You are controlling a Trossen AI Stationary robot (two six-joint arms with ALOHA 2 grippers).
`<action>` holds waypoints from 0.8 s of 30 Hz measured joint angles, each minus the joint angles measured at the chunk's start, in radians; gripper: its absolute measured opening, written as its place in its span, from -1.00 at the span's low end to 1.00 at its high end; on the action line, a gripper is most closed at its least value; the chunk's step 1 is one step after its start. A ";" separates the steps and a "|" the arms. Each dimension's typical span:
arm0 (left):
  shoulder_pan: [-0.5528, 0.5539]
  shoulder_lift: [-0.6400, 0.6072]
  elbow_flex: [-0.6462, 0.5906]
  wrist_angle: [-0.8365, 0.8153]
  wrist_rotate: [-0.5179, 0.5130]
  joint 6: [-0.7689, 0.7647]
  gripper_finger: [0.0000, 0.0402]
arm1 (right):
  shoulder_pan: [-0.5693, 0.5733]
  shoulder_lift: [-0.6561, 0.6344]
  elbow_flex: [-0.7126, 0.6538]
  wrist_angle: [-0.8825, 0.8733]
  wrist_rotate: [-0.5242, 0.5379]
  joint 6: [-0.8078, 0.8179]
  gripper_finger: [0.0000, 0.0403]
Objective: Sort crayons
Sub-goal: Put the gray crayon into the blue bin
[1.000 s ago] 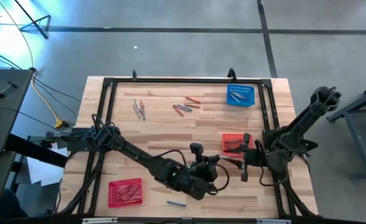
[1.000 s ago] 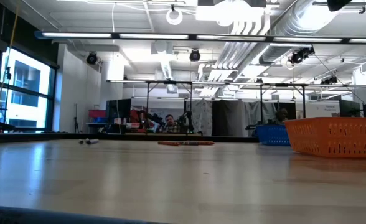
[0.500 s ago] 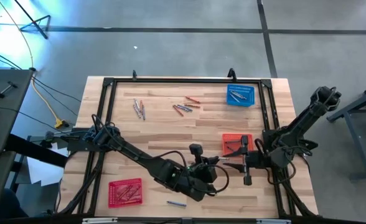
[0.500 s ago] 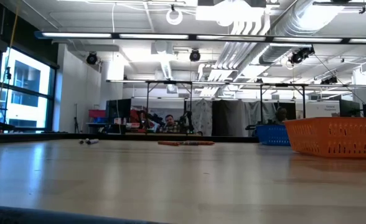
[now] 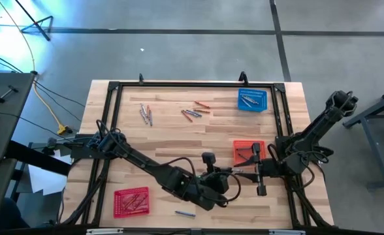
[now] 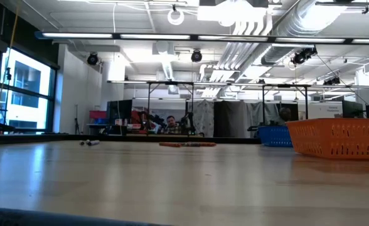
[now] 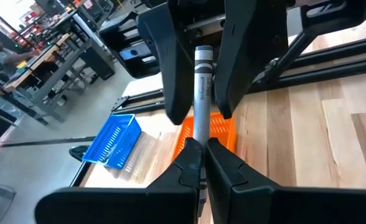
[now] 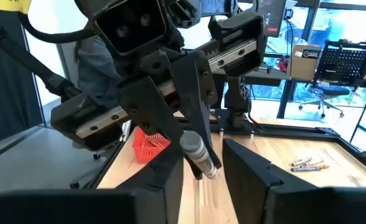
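The left gripper (image 7: 198,163), beside the orange basket (image 5: 249,152), stays clamped on a grey crayon (image 7: 200,93); the right gripper (image 8: 201,177) has drawn around it, narrowing—a handover seems underway.

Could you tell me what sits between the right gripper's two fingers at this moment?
A grey crayon, held at its other end by the shut left gripper. The left wrist view shows the right gripper straddling it, fingers either side; contact is unclear.

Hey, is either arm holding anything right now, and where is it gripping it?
Yes. The left pincer is shut on one end of a grey crayon. The right pincer's fingers straddle the crayon's other end; a firm clamp there cannot be told.
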State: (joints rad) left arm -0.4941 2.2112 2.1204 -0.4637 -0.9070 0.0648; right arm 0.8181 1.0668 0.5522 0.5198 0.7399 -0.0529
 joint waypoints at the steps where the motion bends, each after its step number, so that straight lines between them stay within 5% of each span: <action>1: 0.003 0.000 0.000 0.001 0.000 0.000 -1.00 | 0.000 0.000 0.000 0.000 0.000 0.001 -0.54; 7: 0.008 0.000 0.000 0.003 0.052 -0.004 -1.00 | 0.000 0.000 0.000 -0.001 -0.027 -0.010 -0.94; 14: 0.011 0.000 0.000 -0.001 0.096 0.024 -0.93 | 0.000 0.000 0.000 -0.008 -0.035 0.004 -0.97; 24: 0.030 -0.005 0.002 -0.065 0.090 0.071 -0.53 | -0.007 0.000 0.000 -0.025 0.001 0.040 -0.99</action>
State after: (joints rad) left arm -0.4639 2.2066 2.1223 -0.5285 -0.8169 0.1356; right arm 0.8109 1.0672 0.5522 0.4949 0.7411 -0.0134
